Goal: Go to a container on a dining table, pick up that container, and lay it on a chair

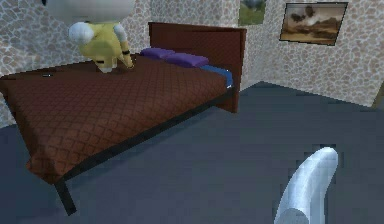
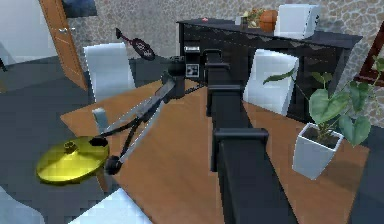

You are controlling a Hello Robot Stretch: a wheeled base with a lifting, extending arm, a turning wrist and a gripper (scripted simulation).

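Counter (image 2: 180, 150): wood dining top; its near corner at the view's left sits right by the yellow thing.
Arm (image 2: 235, 150): dark bar across the counter's middle.
Chairs: white, two at the far side, another's edge at the near side, bottom left. The far side's left chair (image 2: 108, 68) is nearer the tool, w/ open floor beside it; the right chair (image 2: 270, 80) is past the arm.
Plant (image 2: 325, 130): white pot, well apart at the view's right.
Tool (image 2: 110, 148): thin fingers slant toward the view's lower left; grip state can't be told.
Container (image 2: 68, 162): yellow, bowl-like, flat side level (prob. the task's thing), at the fingertips, just left of them. Held or resting: can't tell.
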